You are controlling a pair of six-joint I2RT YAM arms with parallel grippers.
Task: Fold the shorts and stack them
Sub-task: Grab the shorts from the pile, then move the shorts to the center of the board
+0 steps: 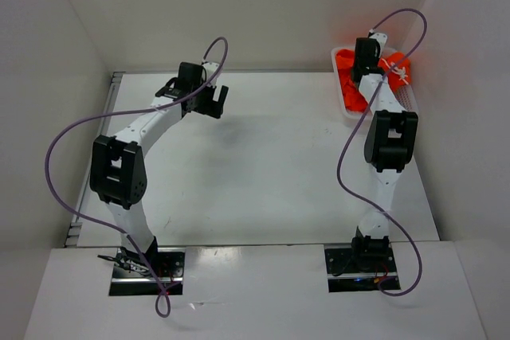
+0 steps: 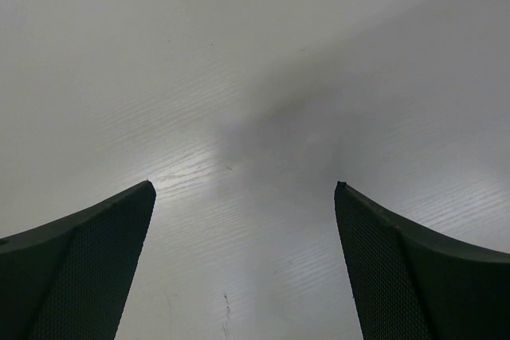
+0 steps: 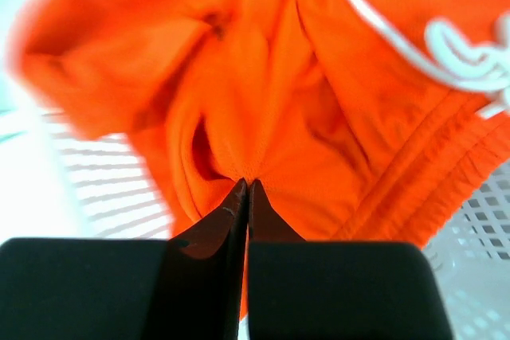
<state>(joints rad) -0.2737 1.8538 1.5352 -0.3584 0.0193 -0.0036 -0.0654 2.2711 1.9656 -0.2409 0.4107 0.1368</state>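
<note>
Shorts (image 3: 263, 109), crumpled orange fabric, pinched by right end effector (image 3: 245, 183); left end effector (image 2: 245, 187) spread.

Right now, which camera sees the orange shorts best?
The right wrist view: the shorts fill it, white cord and all, pinched by the shut right fingers. The top external view shows just a small orange patch in a white basket, partly behind the right arm. The left wrist view shows only table and the left fingers.
</note>
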